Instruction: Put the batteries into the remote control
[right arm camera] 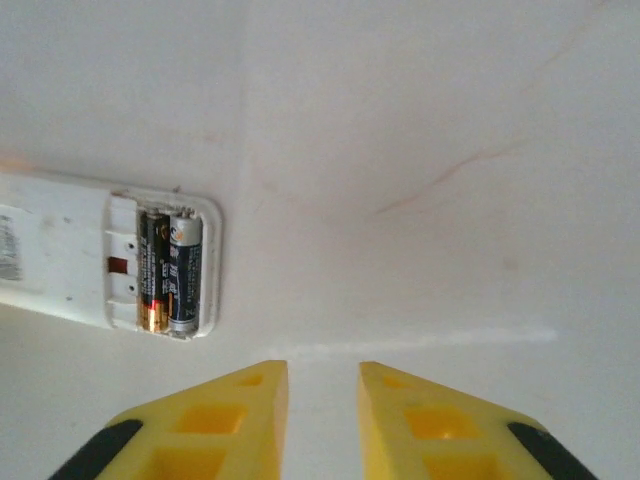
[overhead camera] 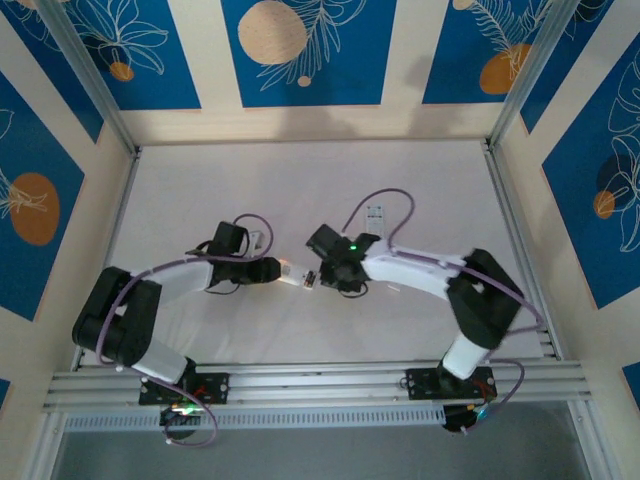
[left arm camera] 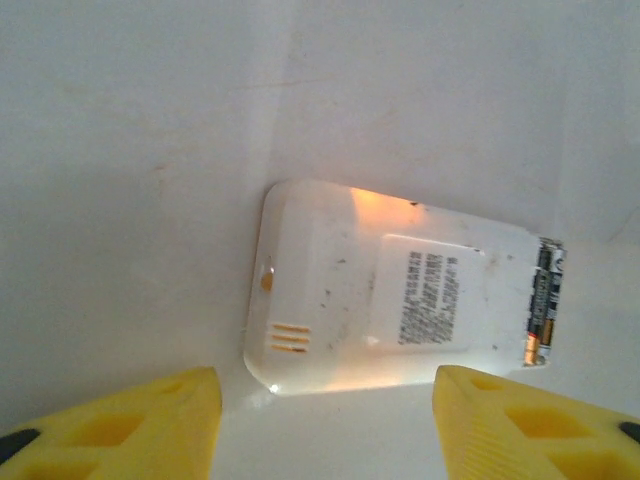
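Batteries (right arm camera: 170, 272), dark copper-ended cylinders, seated in white plastic remote (left arm camera: 340, 290); left gripper (left arm camera: 325, 410) spread wide, empty; right gripper (right arm camera: 323, 400) barely parted, empty.

White table (overhead camera: 300, 190) under bright light, with a faint pinkish scuff line (right arm camera: 450, 175) across it. Behind, blue panels (overhead camera: 305, 40) show white leaves and orange discs. 2 silver posts (overhead camera: 88, 75) stand at the back corners, and a grooved rail (overhead camera: 320, 380) runs along the front.

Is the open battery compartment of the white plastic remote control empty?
No, two dark cylindrical batteries lie side by side in the compartment of the white remote.
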Action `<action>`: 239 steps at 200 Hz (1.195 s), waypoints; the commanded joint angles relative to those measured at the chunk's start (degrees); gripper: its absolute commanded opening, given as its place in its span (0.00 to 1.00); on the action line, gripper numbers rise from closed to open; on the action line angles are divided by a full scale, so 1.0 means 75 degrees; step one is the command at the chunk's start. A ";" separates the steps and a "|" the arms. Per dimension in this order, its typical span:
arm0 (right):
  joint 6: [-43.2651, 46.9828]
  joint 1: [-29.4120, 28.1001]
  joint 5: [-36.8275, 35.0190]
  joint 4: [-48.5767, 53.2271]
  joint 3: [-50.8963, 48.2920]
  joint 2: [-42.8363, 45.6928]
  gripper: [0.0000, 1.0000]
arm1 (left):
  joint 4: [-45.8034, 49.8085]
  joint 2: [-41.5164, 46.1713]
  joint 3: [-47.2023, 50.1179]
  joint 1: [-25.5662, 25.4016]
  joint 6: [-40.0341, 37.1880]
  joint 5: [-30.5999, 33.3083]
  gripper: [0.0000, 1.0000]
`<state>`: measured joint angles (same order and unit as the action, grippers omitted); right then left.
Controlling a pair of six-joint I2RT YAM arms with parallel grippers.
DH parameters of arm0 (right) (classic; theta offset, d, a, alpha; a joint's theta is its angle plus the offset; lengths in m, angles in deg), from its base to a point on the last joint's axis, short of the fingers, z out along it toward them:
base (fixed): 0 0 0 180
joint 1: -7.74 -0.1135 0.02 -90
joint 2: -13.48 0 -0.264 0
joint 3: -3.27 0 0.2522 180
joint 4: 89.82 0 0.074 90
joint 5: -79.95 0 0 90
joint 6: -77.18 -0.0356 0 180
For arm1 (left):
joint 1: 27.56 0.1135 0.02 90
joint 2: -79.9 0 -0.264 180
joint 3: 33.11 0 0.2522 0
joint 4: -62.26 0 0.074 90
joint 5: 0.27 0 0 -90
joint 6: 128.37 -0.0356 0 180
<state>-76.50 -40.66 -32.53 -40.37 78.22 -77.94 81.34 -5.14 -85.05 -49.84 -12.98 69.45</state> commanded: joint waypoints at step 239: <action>0.2242 0.3400 0.0530 0.1408 -0.0680 -0.0623 0.29 | 0.2554 0.4584 -0.0863 -0.0170 -0.3104 -0.0111 0.99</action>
<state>-59.50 -15.44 -28.83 -29.77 74.59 -84.50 99.30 29.46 -90.75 -50.63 -34.79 68.97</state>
